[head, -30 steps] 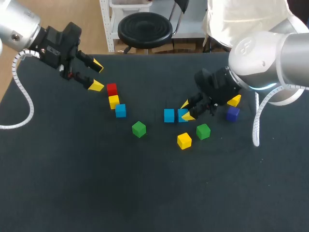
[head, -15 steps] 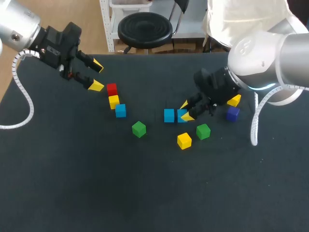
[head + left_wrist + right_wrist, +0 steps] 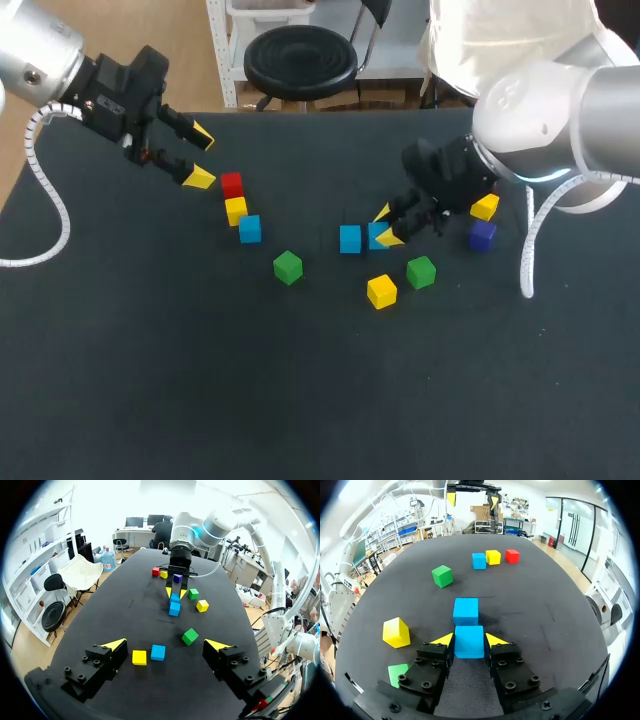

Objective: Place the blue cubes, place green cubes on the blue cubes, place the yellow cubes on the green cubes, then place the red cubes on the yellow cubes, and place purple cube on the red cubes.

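Observation:
My right gripper [image 3: 386, 226] [image 3: 469, 640] is shut on a blue cube [image 3: 377, 238] [image 3: 469, 642], low over the table. A second blue cube [image 3: 349, 239] [image 3: 466, 611] sits just ahead of the held one. A third blue cube [image 3: 249, 229] lies in a row with a yellow cube [image 3: 236, 210] and a red cube [image 3: 232, 185]. My left gripper [image 3: 200, 156] [image 3: 165, 645] hangs open above the table, just left of that row, with nothing between its fingers. Green cubes [image 3: 288, 267] [image 3: 421, 271], yellow cubes [image 3: 381, 290] [image 3: 485, 208] and a purple cube [image 3: 482, 235] lie loose.
A second red cube [image 3: 156, 571] shows in the left wrist view beyond my right arm, which hides it in the head view. The black table [image 3: 200, 380] stretches wide toward the front.

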`<state>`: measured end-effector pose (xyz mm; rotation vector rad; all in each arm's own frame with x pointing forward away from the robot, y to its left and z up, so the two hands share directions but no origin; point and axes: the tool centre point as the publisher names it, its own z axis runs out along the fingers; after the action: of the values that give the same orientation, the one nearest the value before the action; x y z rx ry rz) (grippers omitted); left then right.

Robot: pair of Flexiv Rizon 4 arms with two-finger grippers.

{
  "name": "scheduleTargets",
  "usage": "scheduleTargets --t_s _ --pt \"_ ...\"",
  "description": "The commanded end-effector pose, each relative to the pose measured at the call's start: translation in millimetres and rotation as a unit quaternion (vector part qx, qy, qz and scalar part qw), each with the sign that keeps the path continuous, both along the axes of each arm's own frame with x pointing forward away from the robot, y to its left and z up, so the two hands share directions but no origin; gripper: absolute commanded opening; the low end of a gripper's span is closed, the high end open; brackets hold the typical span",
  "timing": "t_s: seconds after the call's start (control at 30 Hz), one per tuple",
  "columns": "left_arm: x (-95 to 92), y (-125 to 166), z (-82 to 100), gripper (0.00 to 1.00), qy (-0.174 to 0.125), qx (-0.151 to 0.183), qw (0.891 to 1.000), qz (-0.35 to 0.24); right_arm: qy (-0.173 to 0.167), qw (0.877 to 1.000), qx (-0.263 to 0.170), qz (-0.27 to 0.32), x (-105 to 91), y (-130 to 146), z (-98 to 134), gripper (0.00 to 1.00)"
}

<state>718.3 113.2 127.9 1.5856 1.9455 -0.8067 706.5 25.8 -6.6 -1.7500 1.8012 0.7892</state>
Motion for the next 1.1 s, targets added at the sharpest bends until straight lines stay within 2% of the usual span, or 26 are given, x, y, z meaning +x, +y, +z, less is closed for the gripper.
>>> scheduleTargets --t_s 0.03,0.37,0.77,1.1 --pt "-0.8 0.5 -0.7 1.00 -0.002 -0.001 1.000 0.000 0.004 1.000 0.001 0.002 1.6 2.0 -3.3 0.00" --pt "-0.8 0.5 -0.7 1.00 -0.002 -0.001 1.000 0.000 0.012 1.000 -0.001 0.004 1.8 2.6 -6.1 0.00" --pt "-0.8 0.5 -0.7 1.00 -0.002 -0.001 1.000 0.000 0.000 1.000 0.001 0.000 -3.0 -1.3 3.2 0.00" --pt "-0.8 0.5 -0.7 1.00 -0.002 -0.001 1.000 0.000 0.006 1.000 0.010 0.001 -5.9 -0.7 -1.9 0.00"
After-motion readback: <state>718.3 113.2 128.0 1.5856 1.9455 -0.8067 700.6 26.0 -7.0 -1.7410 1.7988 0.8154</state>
